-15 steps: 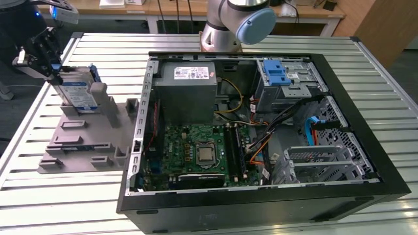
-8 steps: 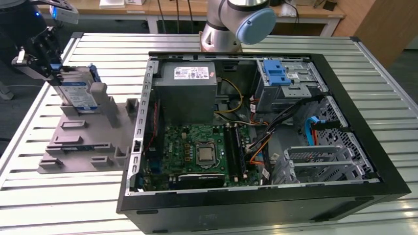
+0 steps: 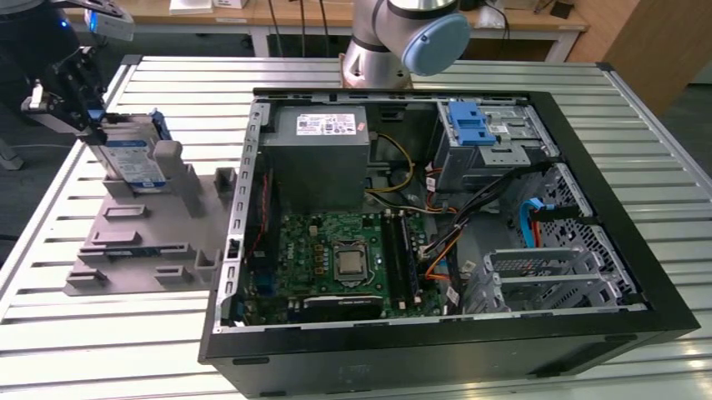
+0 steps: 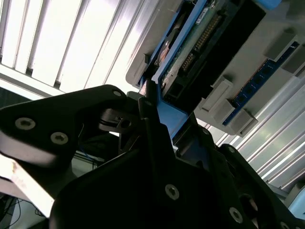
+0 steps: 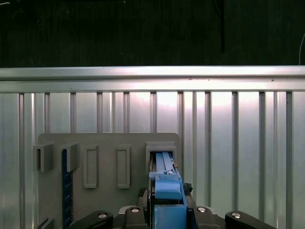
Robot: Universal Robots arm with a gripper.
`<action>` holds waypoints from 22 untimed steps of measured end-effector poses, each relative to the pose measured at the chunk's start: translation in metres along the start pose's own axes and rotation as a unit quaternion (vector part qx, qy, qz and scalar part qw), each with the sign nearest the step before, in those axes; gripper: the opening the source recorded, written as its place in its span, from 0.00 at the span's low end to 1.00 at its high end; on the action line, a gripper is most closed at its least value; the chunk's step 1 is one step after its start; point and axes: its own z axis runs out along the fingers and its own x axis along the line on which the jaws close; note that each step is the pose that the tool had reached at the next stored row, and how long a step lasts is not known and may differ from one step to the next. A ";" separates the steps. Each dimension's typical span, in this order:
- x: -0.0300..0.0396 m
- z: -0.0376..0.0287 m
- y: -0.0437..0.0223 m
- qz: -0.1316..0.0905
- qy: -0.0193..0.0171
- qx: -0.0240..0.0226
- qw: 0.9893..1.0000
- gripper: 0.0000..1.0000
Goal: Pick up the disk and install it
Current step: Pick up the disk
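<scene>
The disk stands on edge in a slot of the grey holder plate at the exterior view's left, its white-and-blue label facing out. My gripper sits at the disk's upper edge, its black fingers closed on the blue side rail. In the first wrist view the blue rail of the disk runs out from between my gripper into the holder's slot. The second wrist view shows a finger pressed against the rail, with the disk's connector end beyond it.
An open computer case fills the table's middle and the exterior view's right, with a grey power supply, motherboard and a drive cage with a blue latch. The arm's base stands behind it. A blue strip lies in the holder.
</scene>
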 end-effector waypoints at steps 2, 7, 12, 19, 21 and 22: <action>0.0000 0.0000 0.0000 0.000 0.000 0.000 1.000 0.36; 0.0000 -0.0006 0.0000 0.000 0.000 0.000 1.000 0.36; 0.0001 -0.0056 -0.0001 0.000 0.000 0.000 1.000 0.36; 0.0001 -0.0083 -0.0001 0.000 0.000 0.000 1.000 0.36; 0.0001 -0.0084 -0.0001 0.000 0.000 0.000 1.000 0.36; 0.0001 -0.0085 -0.0001 0.000 0.000 0.000 1.000 0.36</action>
